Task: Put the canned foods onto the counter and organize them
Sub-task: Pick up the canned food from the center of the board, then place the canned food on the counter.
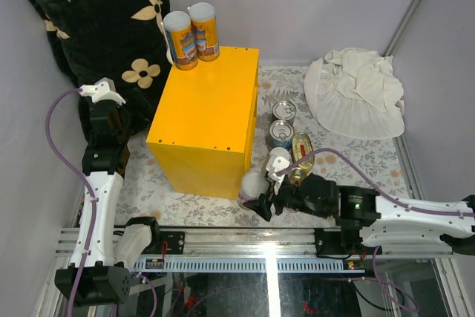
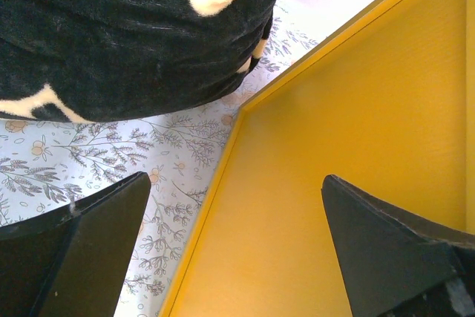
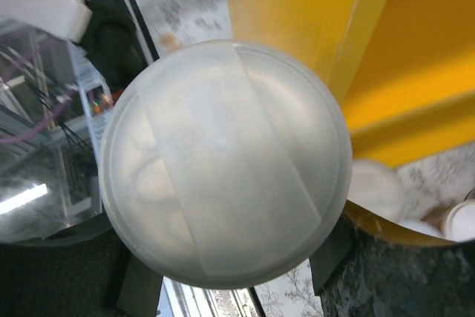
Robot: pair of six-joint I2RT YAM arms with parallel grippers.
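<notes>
My right claw (image 1: pixel 260 192) looks clenched round a slim white-lidded can (image 3: pixel 223 161), high over the floral-clothed bench (image 1: pixel 148 183) and just off the 5 o'clock corner of the bright yellow rectangular box (image 1: pixel 208 124). My left claw (image 2: pixel 237 183) hangs released at the box's 9 o'clock side. My worry is that, lifted this close, the can clips the box edge and twists loose. The arm could also knock the oval gold tin (image 1: pixel 301 148) at its 1 o'clock.

Box (image 1: pixel 208 120): plain bright yellow; tall cans (image 1: pixel 182 42): orange labels with red and blue print, pale lids. Pillow (image 1: pixel 89 5): black plush with cream flower motifs; surface (image 1: pixel 356 165): white with grey botanical print; cloth (image 1: pixel 360 90): off-white. Round cans (image 1: pixel 280 135): silver tops, blue labels; oval tin (image 1: pixel 300 150): gold; white-lidded can (image 3: pixel 223 161): milky, translucent lid.
</notes>
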